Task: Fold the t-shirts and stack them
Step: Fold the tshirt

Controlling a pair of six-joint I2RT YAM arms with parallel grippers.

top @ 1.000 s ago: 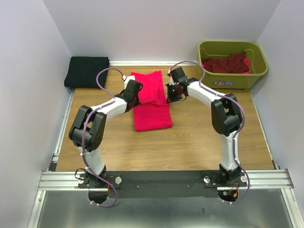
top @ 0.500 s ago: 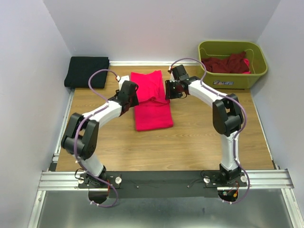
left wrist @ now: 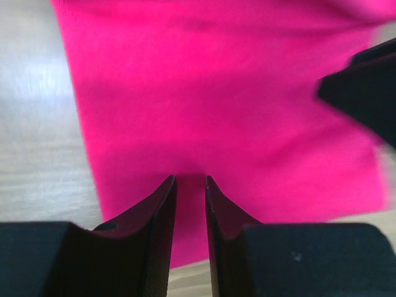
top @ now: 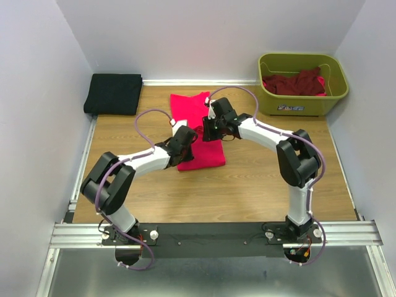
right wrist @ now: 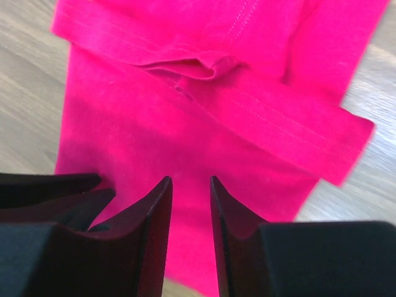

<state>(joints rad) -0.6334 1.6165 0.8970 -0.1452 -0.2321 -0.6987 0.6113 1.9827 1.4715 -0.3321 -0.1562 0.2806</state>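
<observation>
Left gripper (left wrist: pixel 190 180), right gripper (right wrist: pixel 190 180) moved nearward over half-folded pink t-shirt (top: pixel 189 106), jaws narrow, empty. Black t-shirt (top: pixel 113 93) folded, far-left corner; maroon t-shirts (top: pixel 297 83) wait in tub (top: pixel 328 103).

The left tool (top: pixel 185 138) and right tool (top: pixel 210 127) crowd close together over the bright pink-red cloth t-shirt (top: pixel 202 155), leaving little room between them. A folded black t-shirt (top: pixel 113 93) occupies the far-left corner and an olive-green plastic tub (top: pixel 303 104) the far-right. The near wooden counter (top: pixel 247 192) between the arms is open.
</observation>
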